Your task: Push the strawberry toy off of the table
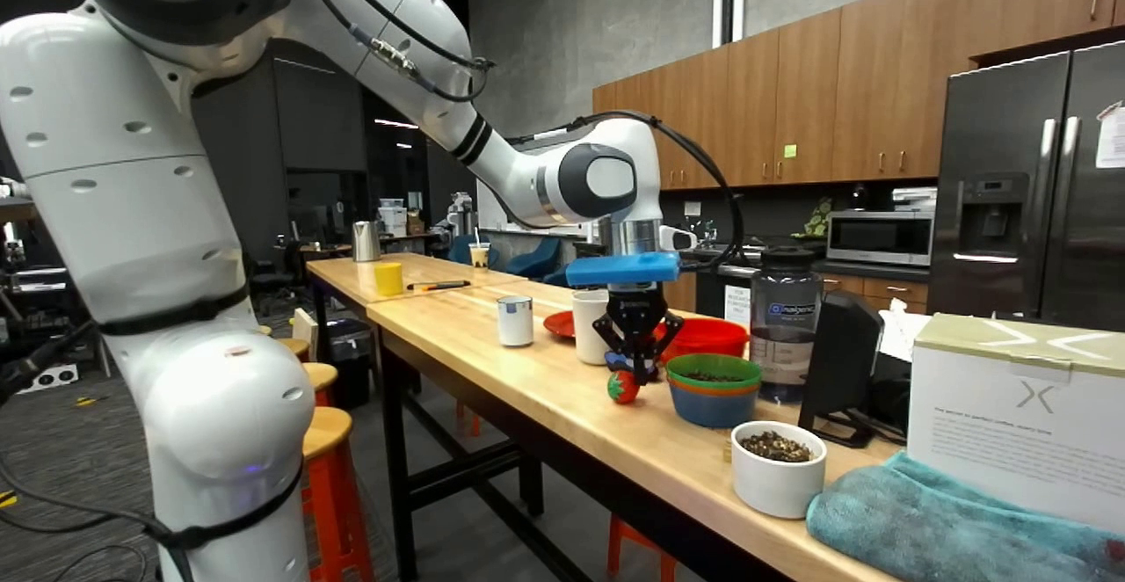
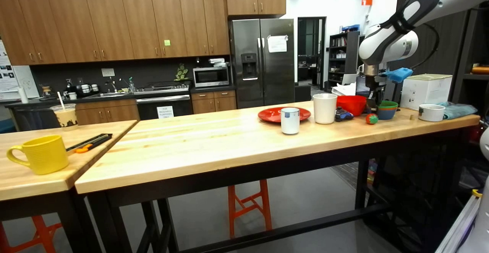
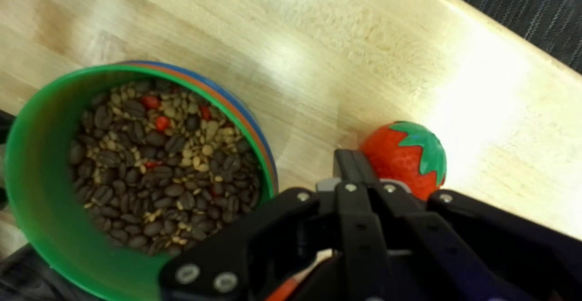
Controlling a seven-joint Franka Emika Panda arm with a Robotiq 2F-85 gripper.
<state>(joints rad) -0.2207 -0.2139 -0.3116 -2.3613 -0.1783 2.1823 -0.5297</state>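
The strawberry toy is red with green leaves and lies on the light wooden table (image 1: 466,336). It shows in both exterior views, strawberry (image 1: 623,387) and strawberry (image 2: 371,119), and in the wrist view, strawberry (image 3: 404,155). The table top also shows in an exterior view, table (image 2: 198,142). My gripper (image 1: 642,378) is low over the table with its fingers pressed together and nothing between them. In the wrist view the fingertips (image 3: 352,155) are right beside the strawberry, between it and a bowl stack. I cannot tell whether they touch it. The table edge lies beyond the strawberry's leafy side.
Stacked bowls (image 3: 268,169) with beans stand close on the gripper's other side. A red bowl (image 1: 707,336), white cup (image 1: 591,327), blue toy (image 2: 343,114), small cup (image 1: 515,320) and red plate (image 2: 269,114) are nearby. A white bowl (image 1: 778,481), bottle (image 1: 785,327) and box (image 1: 1011,424) stand further along.
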